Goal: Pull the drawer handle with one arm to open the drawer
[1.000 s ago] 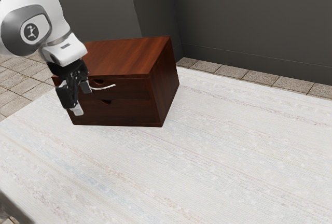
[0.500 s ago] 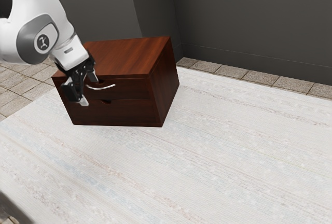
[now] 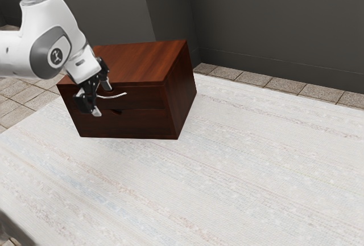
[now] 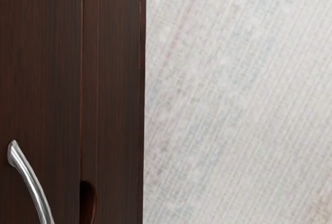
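A dark wooden cabinet (image 3: pixel 142 61) stands at the back left of the table. Its upper drawer front (image 3: pixel 142 96) sits flush with the cabinet body and carries a curved silver handle (image 3: pixel 116 94). My gripper (image 3: pixel 96 97) hangs at the handle's end toward the exterior view's left, close against the drawer front, fingers apart, open. I cannot tell whether a finger touches the bar. In the wrist view the handle (image 4: pixel 28 182) curves over the dark drawer front, just ahead of my hand.
The lower drawer (image 3: pixel 136 123) has a small finger notch (image 3: pixel 116 111), also seen as a dark notch (image 4: pixel 87 200) in the wrist view. The pale woven tabletop (image 3: pixel 227 166) stretches wide toward the exterior view's right. Tiled floor (image 3: pixel 17 95) and a dark wall lie behind.
My hand has risen and moved in toward the cabinet front, from below and left of the handle to its left end. The drawer has not moved.
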Robot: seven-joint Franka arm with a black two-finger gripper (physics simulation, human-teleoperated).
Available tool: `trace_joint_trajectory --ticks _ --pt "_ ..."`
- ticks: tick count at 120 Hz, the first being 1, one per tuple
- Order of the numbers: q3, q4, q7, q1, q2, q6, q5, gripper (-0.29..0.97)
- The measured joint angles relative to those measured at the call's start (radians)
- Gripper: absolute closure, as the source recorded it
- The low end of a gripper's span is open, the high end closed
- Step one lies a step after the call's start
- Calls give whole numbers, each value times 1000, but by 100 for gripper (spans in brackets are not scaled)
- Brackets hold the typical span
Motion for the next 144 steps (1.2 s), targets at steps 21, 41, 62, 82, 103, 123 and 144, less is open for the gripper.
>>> trace_joint_trajectory --ticks 21,41,62,82,103,123,144 --pt "8 -12 -3 10 0 8 2 0" --pt "21 -16 -8 14 1 11 3 0" --pt "23 -9 -10 23 24 28 2 0" --pt "23 -4 -9 22 43 40 1 0" --pt "23 7 -8 25 47 45 1 0" --pt "23 21 -8 32 57 57 0 0" --pt "23 24 -7 33 64 64 0 2"
